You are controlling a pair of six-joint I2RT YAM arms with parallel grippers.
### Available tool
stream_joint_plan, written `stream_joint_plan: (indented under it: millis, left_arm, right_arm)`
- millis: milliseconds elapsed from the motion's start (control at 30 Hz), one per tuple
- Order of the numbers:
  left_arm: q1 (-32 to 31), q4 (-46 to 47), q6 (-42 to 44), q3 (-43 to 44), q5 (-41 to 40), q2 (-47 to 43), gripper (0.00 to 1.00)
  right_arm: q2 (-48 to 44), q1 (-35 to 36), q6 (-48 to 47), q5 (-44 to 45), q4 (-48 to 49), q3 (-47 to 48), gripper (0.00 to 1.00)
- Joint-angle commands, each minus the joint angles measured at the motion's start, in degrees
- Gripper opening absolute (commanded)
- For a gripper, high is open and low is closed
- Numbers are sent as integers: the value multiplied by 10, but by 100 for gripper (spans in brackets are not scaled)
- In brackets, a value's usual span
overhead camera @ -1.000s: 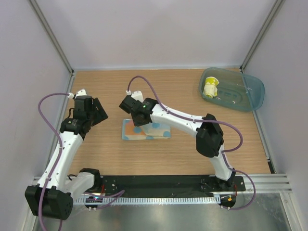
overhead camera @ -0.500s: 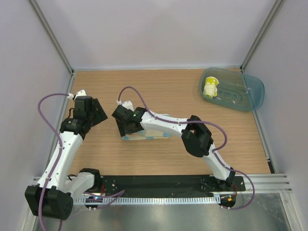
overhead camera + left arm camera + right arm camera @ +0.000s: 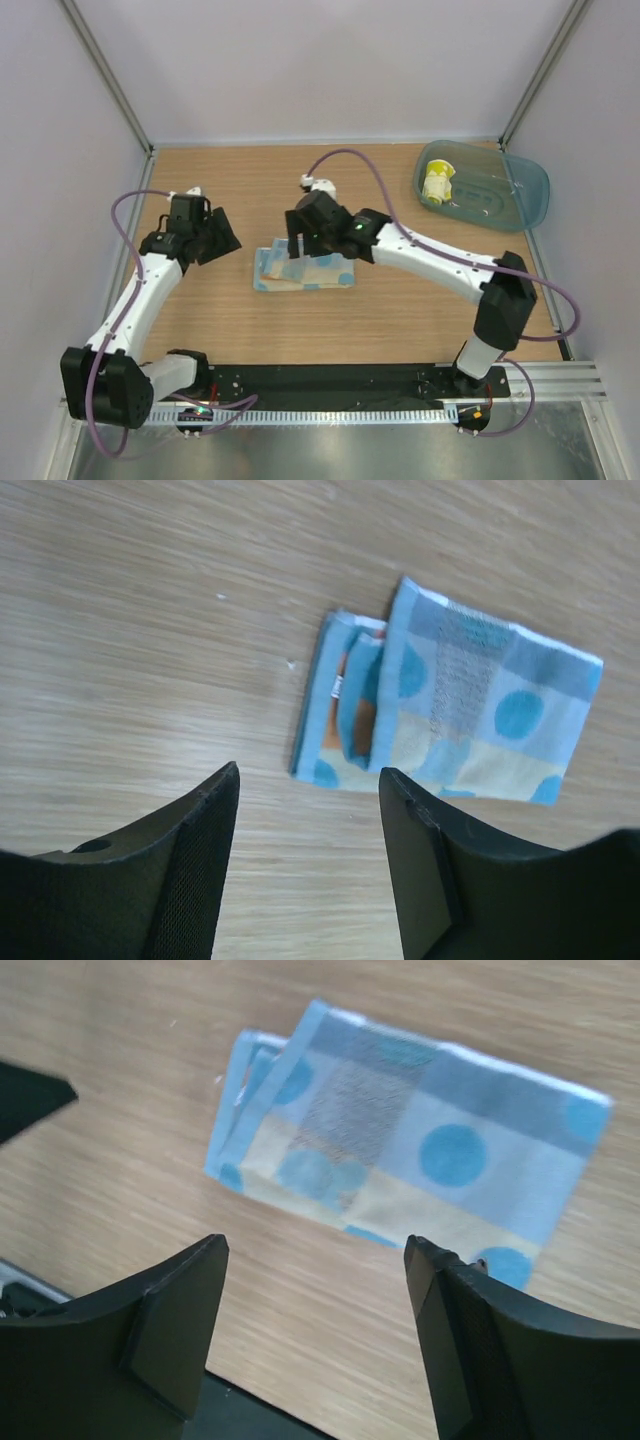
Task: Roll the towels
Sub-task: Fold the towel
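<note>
White links [image 3: 135, 300], purple cables [image 3: 345, 152], black left claw [image 3: 308, 778], black right claw [image 3: 315, 1250]

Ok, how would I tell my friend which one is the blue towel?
Find the wooden table and look at its middle. The blue towel lies flat there, folded, with blue dots and pale yellow squares. The other towel is yellow and sits bunched in the teal tray at the far right corner.

The top camera looks steeply down from above and behind the arm bases [image 3: 185, 375], taking in the whole table [image 3: 400, 320]. Both wrist cameras hang close over the wood, facing down. All three share the blue towel [image 3: 300, 275]: the left wrist sees it from about 9 o'clock, the right from above.
</note>
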Motion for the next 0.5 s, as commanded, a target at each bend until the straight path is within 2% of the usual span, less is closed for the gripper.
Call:
stream_joint_plan:
  millis: [0,67,100,133,233,333,467]
  left_arm:
    - [-29,32,1,31,81,55,59]
    - [-53,40,-10,47,82,84,57]
    - [-61,42,-16,53,79,112,57]
    - [-66,49,-19,63,78,124,56]
    - [-81,60,-34,75,74,172,55]
    - [-96,66,-40,90,72,210,53]
    - [-109,70,-45,94,65,240,52]
  right_arm:
    - [-48,-77,26,-43,45,-89,76]
    - [-61,-126,27,-80,54,-132,65]
    - [-64,-138,23,-86,56,-142,61]
    - [-65,-147,19,-89,56,-149,51]
    - [-62,-165,9,-103,65,-168,37]
    - [-51,-169,6,-119,77,-179,32]
    - [-33,-170,9,-131,97,-192,30]
